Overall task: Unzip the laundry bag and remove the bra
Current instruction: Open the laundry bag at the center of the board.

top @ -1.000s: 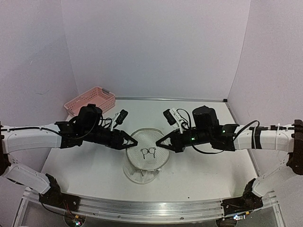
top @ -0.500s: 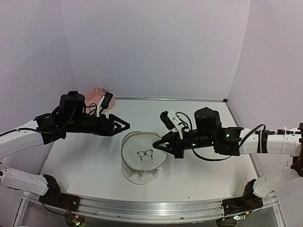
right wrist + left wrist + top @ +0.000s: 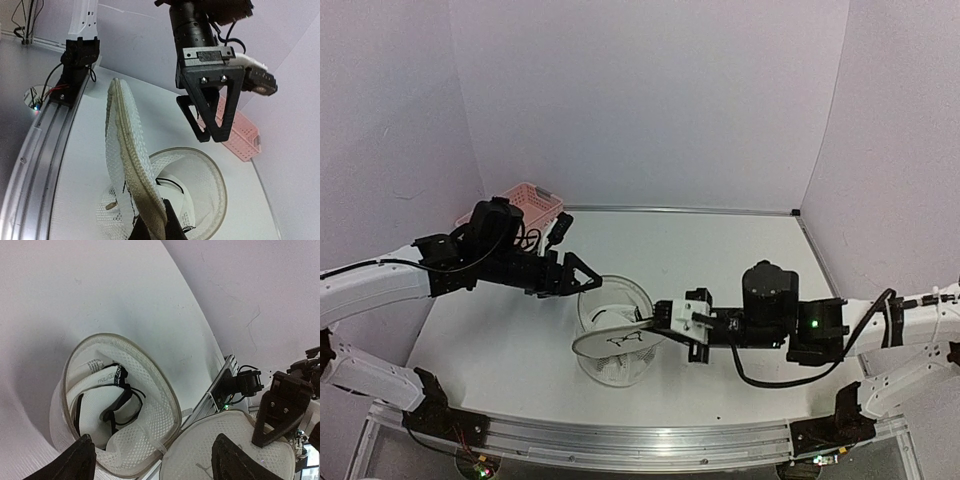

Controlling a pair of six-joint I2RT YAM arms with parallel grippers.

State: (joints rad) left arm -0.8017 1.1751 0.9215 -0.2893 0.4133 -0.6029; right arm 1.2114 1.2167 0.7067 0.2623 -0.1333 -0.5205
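Right gripper (image 3: pixel 648 322), clamped on the lid (image 3: pixel 610 345), has swung the bag (image 3: pixel 620 296) open; left gripper (image 3: pixel 588 278) (jaws now spread) hovers above the bared bra (image 3: pixel 92 402).

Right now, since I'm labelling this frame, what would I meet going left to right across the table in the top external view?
Pink basket → left fingers → laundry bag → right fingers, shut on the bag's lid rim. The bra lies inside the bag, so it is left out.

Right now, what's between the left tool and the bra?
Nothing; the left wrist view shows the left tool facing the bra inside the open laundry bag.
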